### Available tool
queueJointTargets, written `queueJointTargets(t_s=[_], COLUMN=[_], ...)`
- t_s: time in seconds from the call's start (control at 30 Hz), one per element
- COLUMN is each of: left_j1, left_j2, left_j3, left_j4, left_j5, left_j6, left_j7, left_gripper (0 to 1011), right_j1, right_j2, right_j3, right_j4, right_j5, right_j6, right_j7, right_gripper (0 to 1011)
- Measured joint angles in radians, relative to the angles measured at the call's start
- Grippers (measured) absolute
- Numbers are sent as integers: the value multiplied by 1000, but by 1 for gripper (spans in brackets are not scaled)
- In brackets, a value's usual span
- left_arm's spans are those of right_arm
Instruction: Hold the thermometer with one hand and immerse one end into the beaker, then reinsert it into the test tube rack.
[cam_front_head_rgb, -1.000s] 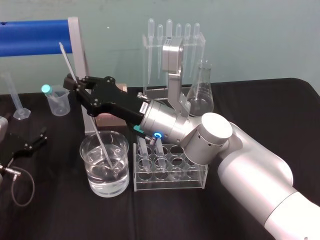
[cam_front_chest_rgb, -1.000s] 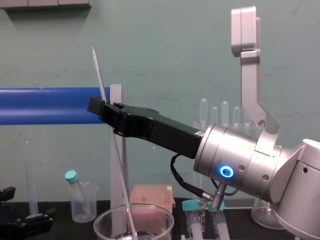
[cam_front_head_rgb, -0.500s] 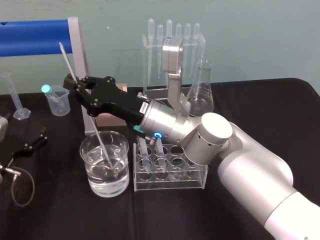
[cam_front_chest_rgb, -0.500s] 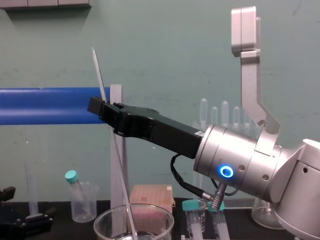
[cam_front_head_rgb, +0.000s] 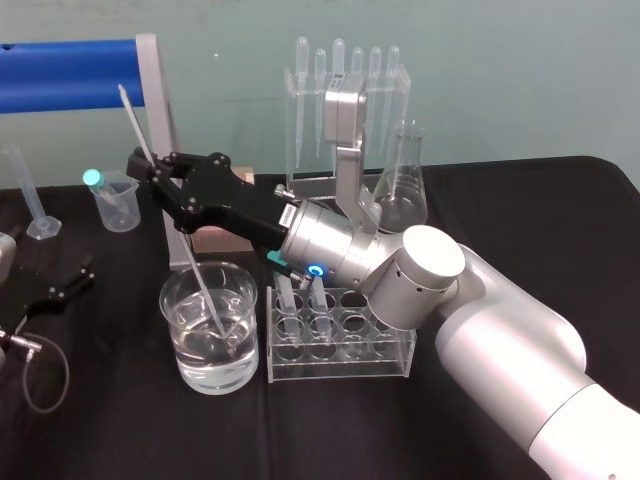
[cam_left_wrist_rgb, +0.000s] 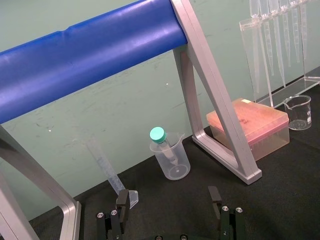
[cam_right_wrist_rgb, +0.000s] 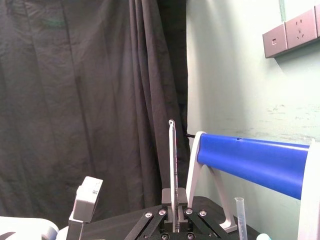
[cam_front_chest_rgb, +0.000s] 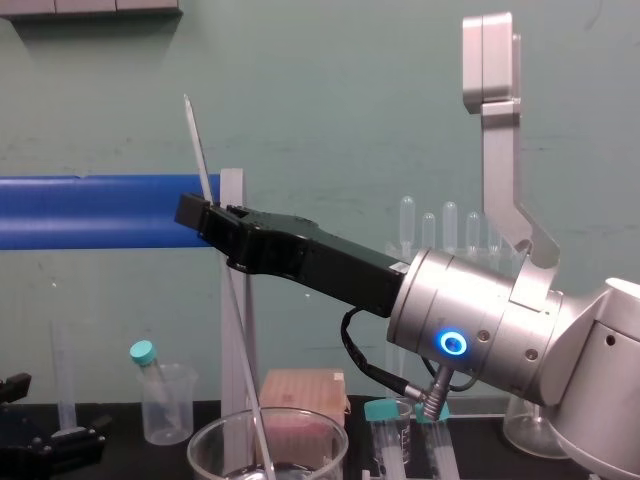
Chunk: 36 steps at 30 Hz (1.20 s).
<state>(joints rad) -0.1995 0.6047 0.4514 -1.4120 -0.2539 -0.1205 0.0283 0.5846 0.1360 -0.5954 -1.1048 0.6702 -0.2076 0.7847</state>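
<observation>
Right gripper (cam_front_head_rgb: 150, 168) is pinching thermometer (cam_front_head_rgb: 133, 120) above beaker (cam_front_head_rgb: 178, 300), the rod's lower end dipping into its liquid. Left gripper (cam_front_head_rgb: 86, 272) is lying left of beaker, fingers spread.

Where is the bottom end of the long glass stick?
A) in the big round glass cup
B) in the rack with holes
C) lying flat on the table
A: the right gripper holds the thermometer tilted, its lower end in the beaker and its clear liquid.

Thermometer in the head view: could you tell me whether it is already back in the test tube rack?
No, the right gripper holds the thermometer with its lower end in the beaker.
</observation>
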Motion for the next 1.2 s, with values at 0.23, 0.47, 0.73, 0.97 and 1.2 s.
queueJointTargets(t_s=[0.23, 0.47, 0.73, 0.97, 1.2], left_j1=[0, 0, 0, 0, 0], left_j2=[0, 0, 0, 0, 0], left_j3=[0, 0, 0, 0, 0], left_j4=[0, 0, 0, 0, 0], left_j5=[0, 0, 0, 0, 0], left_j6=[0, 0, 0, 0, 0], left_j7=[0, 0, 0, 0, 0], left_gripper=[1008, 1008, 1008, 1008, 1008], right_j1=[0, 0, 0, 0, 0], right_j2=[0, 0, 0, 0, 0], right_j3=[0, 0, 0, 0, 0], right_j4=[0, 0, 0, 0, 0], right_j5=[0, 0, 0, 0, 0], right_j6=[0, 0, 0, 0, 0], right_j7=[0, 0, 0, 0, 0], right_gripper=[53, 53, 53, 53, 53])
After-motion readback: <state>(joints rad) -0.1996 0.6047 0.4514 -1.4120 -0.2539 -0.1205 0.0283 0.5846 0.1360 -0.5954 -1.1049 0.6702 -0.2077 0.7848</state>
